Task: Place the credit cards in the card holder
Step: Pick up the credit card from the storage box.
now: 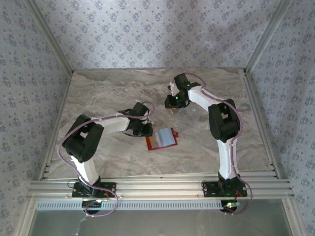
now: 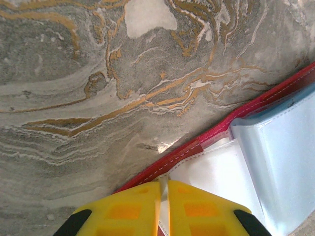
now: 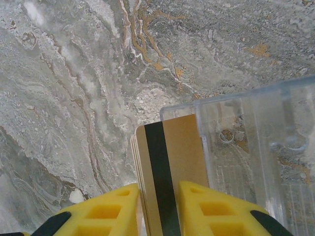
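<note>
In the top view, the card holder [image 1: 162, 139] is seen lying open on the marble table [image 1: 98, 93], near its middle, with the pale blue inside turned up. The left gripper [image 1: 145, 131] is set at its left edge. The right gripper [image 1: 173, 104] is held farther back, apart from the holder.

In the left wrist view, the yellow fingers [image 2: 197, 211] are closed on a white inner leaf of the holder, beside its red rim.

In the right wrist view, a tan card [image 3: 172, 147] with a dark stripe is beneath the parted jaws. A clear plastic case [image 3: 256, 147] is seen just to its right.
</note>
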You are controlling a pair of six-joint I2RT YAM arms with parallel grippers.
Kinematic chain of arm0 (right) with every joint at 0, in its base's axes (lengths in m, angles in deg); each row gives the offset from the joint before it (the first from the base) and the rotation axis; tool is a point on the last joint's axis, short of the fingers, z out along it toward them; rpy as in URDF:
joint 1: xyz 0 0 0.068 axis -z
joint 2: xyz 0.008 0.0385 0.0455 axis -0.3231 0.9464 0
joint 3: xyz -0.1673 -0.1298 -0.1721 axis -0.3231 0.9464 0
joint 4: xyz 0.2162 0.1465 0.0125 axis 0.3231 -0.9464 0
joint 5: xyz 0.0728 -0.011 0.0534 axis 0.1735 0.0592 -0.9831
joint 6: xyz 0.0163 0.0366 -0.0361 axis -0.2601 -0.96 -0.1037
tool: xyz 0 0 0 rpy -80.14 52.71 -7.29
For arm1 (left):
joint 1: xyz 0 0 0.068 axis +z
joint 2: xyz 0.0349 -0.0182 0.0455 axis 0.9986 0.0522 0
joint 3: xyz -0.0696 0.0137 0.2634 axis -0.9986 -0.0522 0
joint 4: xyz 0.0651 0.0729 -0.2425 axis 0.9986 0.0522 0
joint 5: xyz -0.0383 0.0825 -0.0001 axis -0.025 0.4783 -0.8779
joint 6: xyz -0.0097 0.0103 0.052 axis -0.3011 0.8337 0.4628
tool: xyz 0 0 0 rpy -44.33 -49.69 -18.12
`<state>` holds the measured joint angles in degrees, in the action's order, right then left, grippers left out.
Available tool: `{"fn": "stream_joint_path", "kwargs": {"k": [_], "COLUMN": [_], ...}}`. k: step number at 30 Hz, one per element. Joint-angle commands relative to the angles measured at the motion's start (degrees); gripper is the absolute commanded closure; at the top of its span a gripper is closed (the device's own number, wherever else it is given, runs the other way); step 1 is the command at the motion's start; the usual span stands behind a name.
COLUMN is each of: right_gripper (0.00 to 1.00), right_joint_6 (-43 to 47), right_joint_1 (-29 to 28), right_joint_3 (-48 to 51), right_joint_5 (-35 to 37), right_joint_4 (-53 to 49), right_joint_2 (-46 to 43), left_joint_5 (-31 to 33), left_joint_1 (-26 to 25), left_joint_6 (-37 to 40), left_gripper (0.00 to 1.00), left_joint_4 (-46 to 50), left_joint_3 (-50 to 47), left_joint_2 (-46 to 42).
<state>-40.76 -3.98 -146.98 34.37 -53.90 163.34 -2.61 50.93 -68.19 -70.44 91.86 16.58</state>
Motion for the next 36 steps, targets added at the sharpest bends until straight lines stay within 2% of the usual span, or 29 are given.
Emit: {"fn": "stream_joint_path", "kwargs": {"k": [1, 8, 25, 36], "right_gripper": [0.71, 0.69, 0.70, 0.73], "right_joint_6": [-0.6, -0.7, -0.9, -0.5], "right_joint_1": [0.5, 0.7, 1.9, 1.7], "right_joint_3": [0.4, 0.6, 1.4, 1.3], "right_joint_5": [-2.4, -3.8, -11.7, -9.4], "right_joint_4": [0.3, 0.5, 2.6, 1.8], "right_joint_2": [-2.3, -2.2, -2.3, -2.3], "left_joint_5": [-0.7, -0.8, -0.8, -0.9], "left_joint_1": [-0.9, -0.9, -0.9, -0.9], "left_joint_6": [0.8, 0.8, 0.8, 0.8], "left_gripper": [0.87, 0.87, 0.87, 0.87], "left_joint_4": [1.8, 1.7, 1.9, 1.9], "left_joint_3": [-0.2, -0.2, -0.2, -0.1], "left_joint_2": [2.3, 2.4, 2.5, 2.5]}}
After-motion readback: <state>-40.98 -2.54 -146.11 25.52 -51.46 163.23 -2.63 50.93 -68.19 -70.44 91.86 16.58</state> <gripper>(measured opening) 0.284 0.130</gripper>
